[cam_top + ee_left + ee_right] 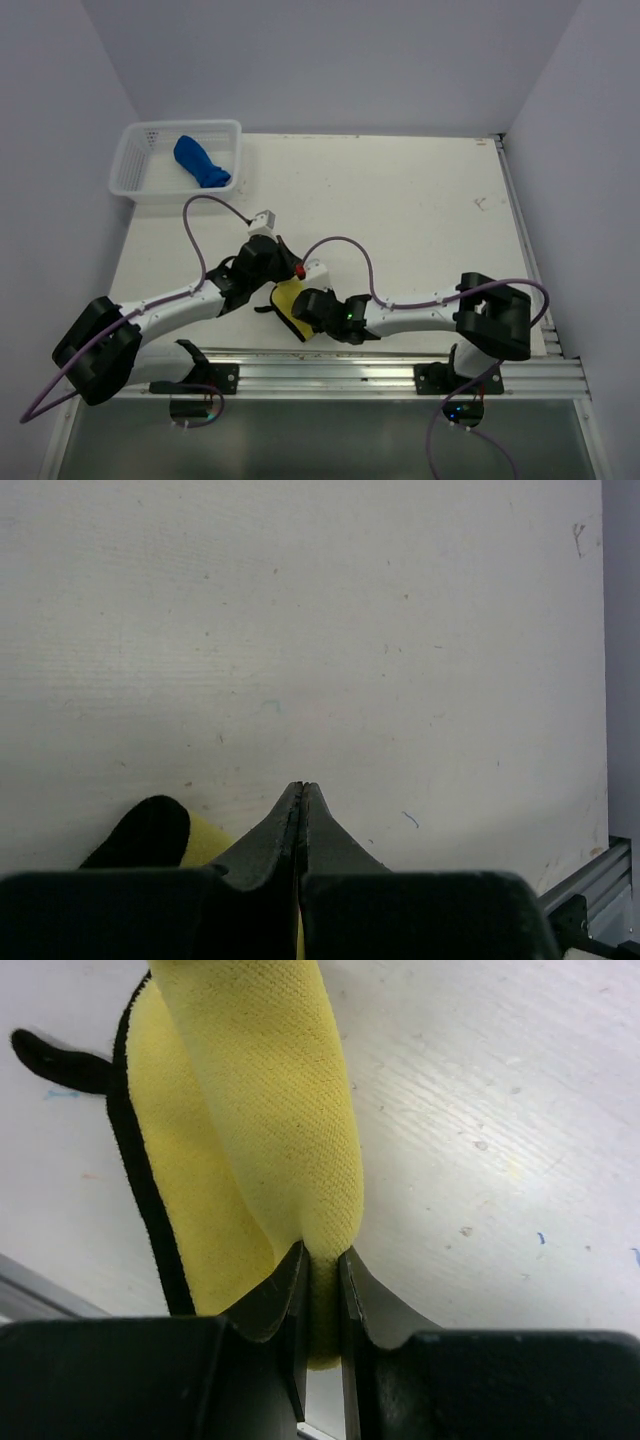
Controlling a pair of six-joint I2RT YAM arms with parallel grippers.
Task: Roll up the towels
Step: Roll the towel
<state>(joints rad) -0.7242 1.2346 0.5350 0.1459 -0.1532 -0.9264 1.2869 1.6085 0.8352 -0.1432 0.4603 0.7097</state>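
Note:
The yellow towel [290,300] with black edging lies near the table's front edge, between the two arms. In the right wrist view, a raised fold of the yellow towel [250,1090] runs into my right gripper [320,1255], which is shut on it. From above, the right gripper [306,312] sits at the towel's near right side. My left gripper [283,270] is at the towel's far edge, with its jaws pressed together [303,788] and nothing between the tips. Beside its left finger I see a bit of yellow towel [205,842] and a black tab [145,832]. The blue towel [203,163] lies bunched in the basket.
A white mesh basket [130,150] stands at the table's far left corner. A metal rail [380,372] runs along the front edge just in front of the yellow towel. White walls enclose the table on the left, back and right.

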